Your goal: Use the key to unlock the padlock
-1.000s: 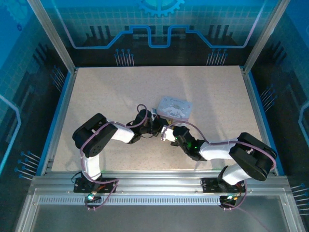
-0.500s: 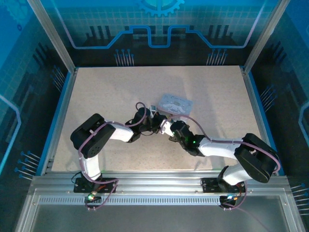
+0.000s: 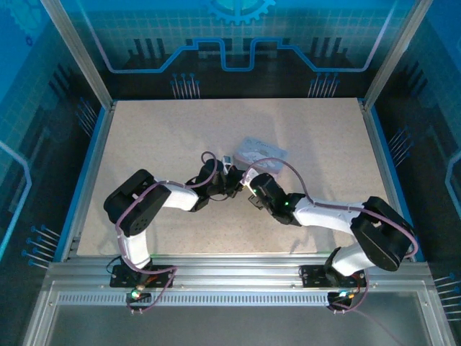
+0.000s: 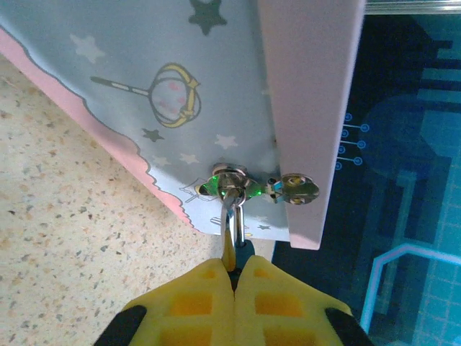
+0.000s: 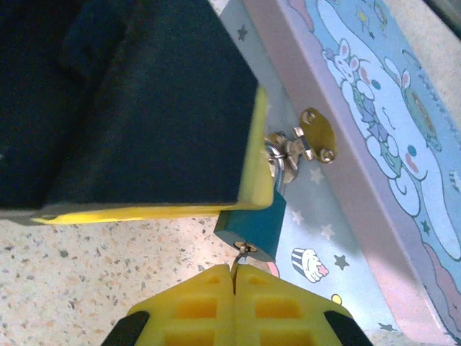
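From above, your right hand [image 3: 249, 193] is beside the left hand [image 3: 232, 183] at 7 o'clock of the tin [image 3: 262, 150], which is now tipped up.
Left wrist: the hand is clenched on the padlock [image 4: 230, 215].
Right wrist: the hand pinches the key [image 5: 240, 253], which looks seated in the padlock, ready to turn.

Speckled beige worktop [image 3: 151, 137], one tin on it
A lavender cartoon-printed tin [image 3: 263, 150] rests near the middle of the worktop, set askew to its edges.
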Available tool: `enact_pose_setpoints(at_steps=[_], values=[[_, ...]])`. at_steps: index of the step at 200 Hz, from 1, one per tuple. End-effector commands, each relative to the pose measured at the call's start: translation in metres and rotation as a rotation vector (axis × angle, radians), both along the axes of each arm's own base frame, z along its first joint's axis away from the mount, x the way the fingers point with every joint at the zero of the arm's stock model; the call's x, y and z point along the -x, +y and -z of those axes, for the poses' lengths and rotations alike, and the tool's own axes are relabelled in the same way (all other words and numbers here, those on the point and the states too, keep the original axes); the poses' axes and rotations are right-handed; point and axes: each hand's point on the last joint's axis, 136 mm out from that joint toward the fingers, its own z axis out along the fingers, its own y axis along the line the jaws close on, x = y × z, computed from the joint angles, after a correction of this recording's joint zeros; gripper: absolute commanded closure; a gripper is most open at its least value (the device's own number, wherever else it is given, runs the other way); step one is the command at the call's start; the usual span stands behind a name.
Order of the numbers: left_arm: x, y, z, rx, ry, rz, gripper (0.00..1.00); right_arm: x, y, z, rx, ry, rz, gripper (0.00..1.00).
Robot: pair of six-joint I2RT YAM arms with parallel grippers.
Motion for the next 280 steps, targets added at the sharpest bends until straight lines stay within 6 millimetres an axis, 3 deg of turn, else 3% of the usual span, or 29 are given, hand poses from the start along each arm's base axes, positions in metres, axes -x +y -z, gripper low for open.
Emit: enact_pose_setpoints(at_steps=[1, 41, 113, 140, 175, 201, 246, 280], values=[[0.010, -0.010, -0.011, 0.013, -0.037, 0.061, 0.88, -0.006, 0.007, 0.002, -0.183, 0.043, 0.071, 1.00], [0.013, -0.003, 0.001, -0.024, -0.027, 0.054, 0.76, 0.001, 0.000, 0.028, -0.301, 0.136, 0.134, 1.00], [0.015, 0.031, 0.004, -0.115, -0.038, 0.019, 0.59, 0.009, -0.005, 0.047, -0.491, 0.213, 0.207, 1.00], [0.004, 0.058, -0.002, -0.176, -0.060, -0.014, 0.52, 0.011, -0.006, 0.046, -0.574, 0.227, 0.218, 1.00], [-0.023, 0.086, -0.011, -0.292, -0.095, -0.017, 0.30, 0.012, -0.017, 0.050, -0.693, 0.285, 0.286, 1.00], [-0.044, 0.083, -0.013, -0.369, -0.115, 0.051, 0.25, 0.015, -0.021, 0.053, -0.802, 0.377, 0.321, 1.00], [-0.076, 0.059, -0.012, -0.413, -0.137, 0.162, 0.23, 0.018, -0.028, 0.057, -0.876, 0.471, 0.364, 1.00], [-0.085, 0.044, 0.000, -0.430, -0.126, 0.224, 0.23, 0.018, -0.038, 0.058, -0.896, 0.482, 0.386, 1.00]])
